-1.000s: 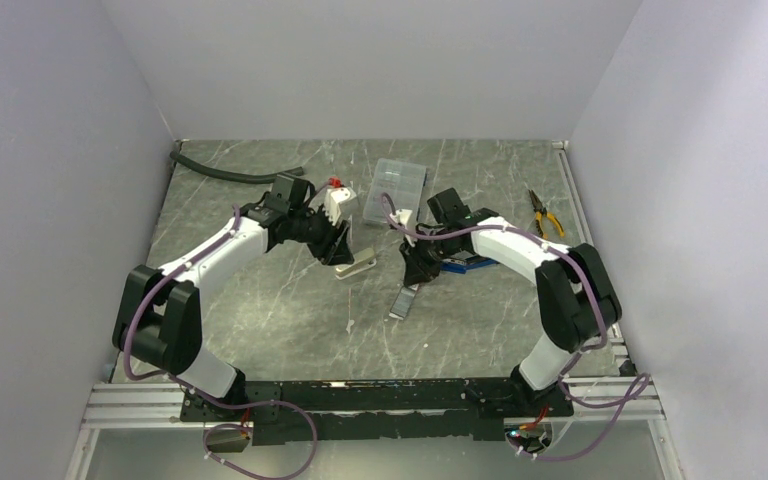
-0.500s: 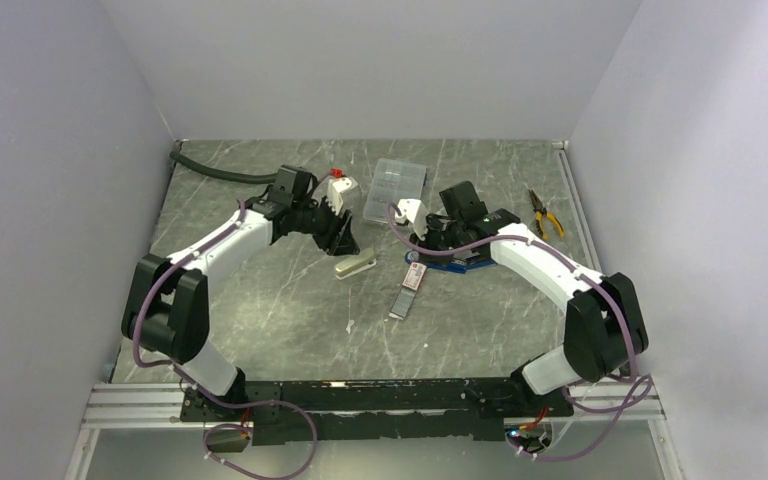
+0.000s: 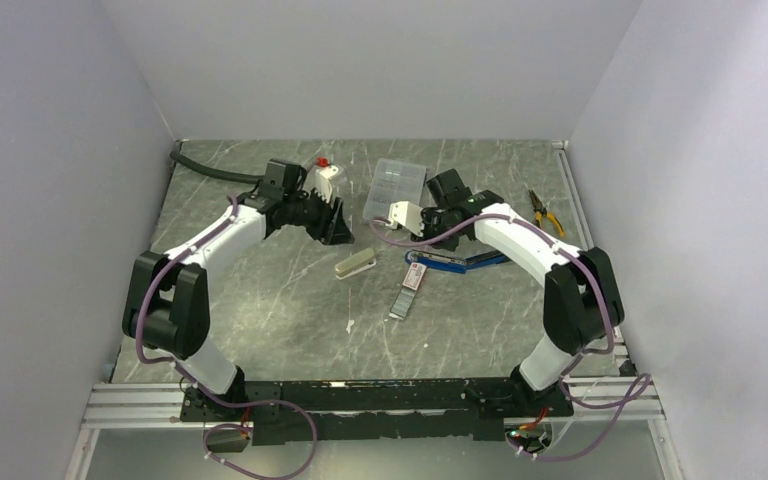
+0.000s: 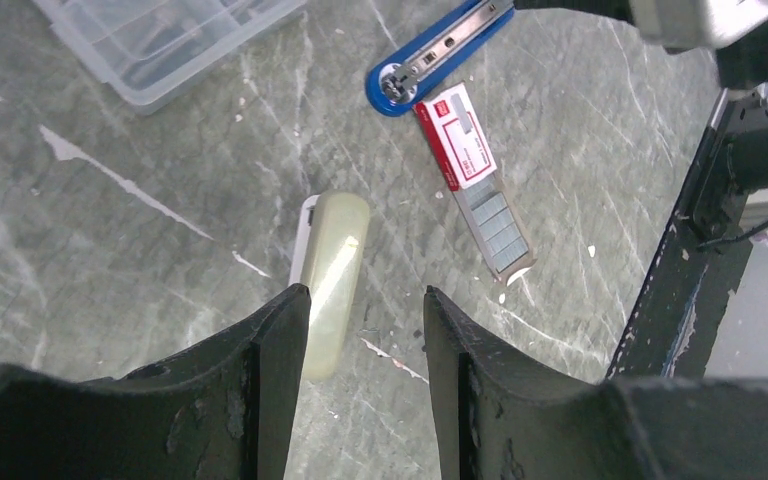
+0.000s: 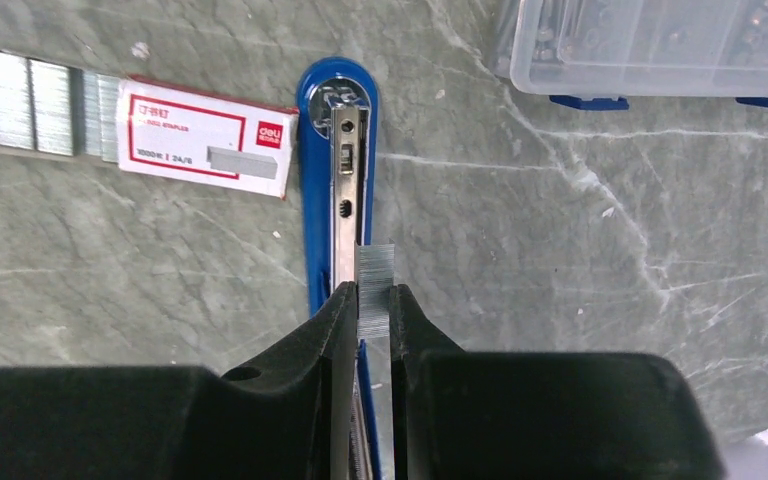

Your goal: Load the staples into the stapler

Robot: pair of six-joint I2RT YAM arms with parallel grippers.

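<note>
Right jaws pinch a staple strip over the opened stapler; left jaws hold nothing.

The right jaws stand narrow, closed on a short silvery-grey strip of staples (image 5: 375, 285) held at the bare metal channel of the long blue stapler (image 5: 345, 150), which lies open on the grey marbled tabletop (image 3: 260, 290). I cannot tell whether strip and channel touch. The remaining grey staple strips (image 4: 498, 228) sit in a dark tray slid out of the small white red-edged box (image 4: 463, 150), just near the stapler's left end. The left jaws are parted halfway above a cream oblong plastic piece (image 4: 332, 270), left of the box. A clear plastic compartment case (image 3: 395, 185) lies beyond.
</note>
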